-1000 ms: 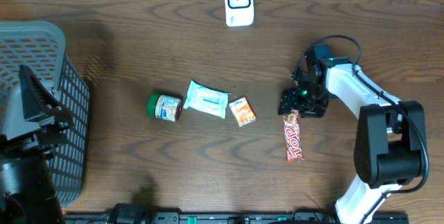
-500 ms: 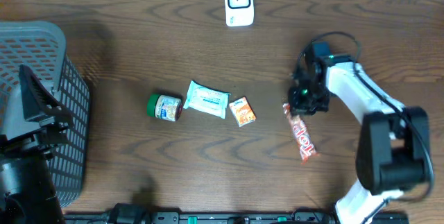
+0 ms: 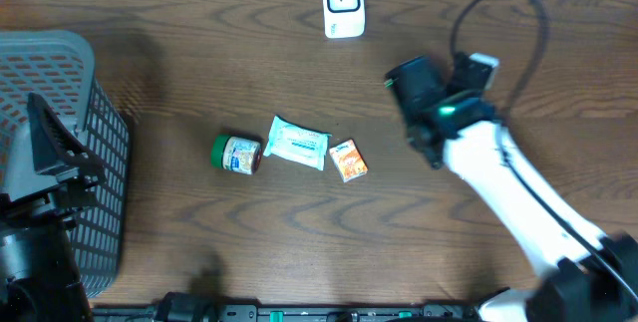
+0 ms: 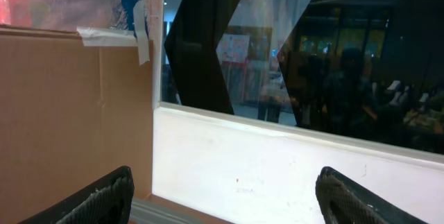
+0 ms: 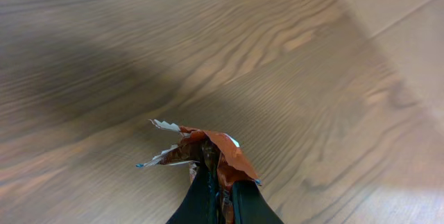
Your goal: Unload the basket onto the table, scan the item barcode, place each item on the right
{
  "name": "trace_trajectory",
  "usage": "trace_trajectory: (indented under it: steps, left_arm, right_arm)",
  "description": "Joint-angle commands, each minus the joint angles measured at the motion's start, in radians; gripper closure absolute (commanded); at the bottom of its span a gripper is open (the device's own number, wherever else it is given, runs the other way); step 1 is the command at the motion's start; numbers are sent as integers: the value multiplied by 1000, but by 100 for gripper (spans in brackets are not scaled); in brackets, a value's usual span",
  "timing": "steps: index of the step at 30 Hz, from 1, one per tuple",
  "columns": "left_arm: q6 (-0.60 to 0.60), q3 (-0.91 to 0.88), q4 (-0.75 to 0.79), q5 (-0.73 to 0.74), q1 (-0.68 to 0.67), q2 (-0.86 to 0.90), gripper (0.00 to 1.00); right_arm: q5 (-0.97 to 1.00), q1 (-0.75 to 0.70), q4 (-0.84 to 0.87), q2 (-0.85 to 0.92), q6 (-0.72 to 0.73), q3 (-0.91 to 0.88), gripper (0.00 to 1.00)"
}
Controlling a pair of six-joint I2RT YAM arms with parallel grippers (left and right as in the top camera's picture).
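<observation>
1. The candy bar (image 5: 205, 148), in a red-brown wrapper, is pinched by one crimped end in the right gripper (image 5: 220, 186), whose jaws are clenched tight on the foil.
2. In the right wrist view the crumpled wrapper end sticks out just past the fingertips, with the wooden table (image 3: 199, 63) below it and apart from it.
3. From overhead the bar itself is hidden under the right gripper (image 3: 414, 81), so which way its long axis runs, and which face carries the barcode, cannot be told.
4. The white scanner unit (image 3: 342, 3) stands near the far edge of the table. It lies beyond the right gripper and to the robot's left of it, near but not touching.
5. The coming move is to open the right gripper and let the bar go onto the table.
6. The right arm is much the nearer one. The left gripper (image 4: 223, 175) is released, jaws wide and holding nothing, and faces a wall and window.
7. Further left on the table lie a small orange box (image 3: 348, 160), a wipes packet (image 3: 298, 144) and a green-lidded jar (image 3: 236, 154), in a loose row.
8. A grey basket (image 3: 60, 143) sits at the robot's far left.
</observation>
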Motion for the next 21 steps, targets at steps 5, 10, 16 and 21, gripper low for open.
trace_trajectory:
  steps: [5,10,16,21]
  left_arm:
    - [-9,0,9,12,5,1,16]
    - [-9,0,9,12,5,1,16]
    - [-9,0,9,12,5,1,16]
    - [-9,0,9,12,5,1,15]
  right_arm:
    - [272,149,50,265,241,-28,99]
    - [226,294,60,373,242,-27,92]
    - [196,533,60,350,242,-11,41]
    - [98,646,40,342,241,-11,16]
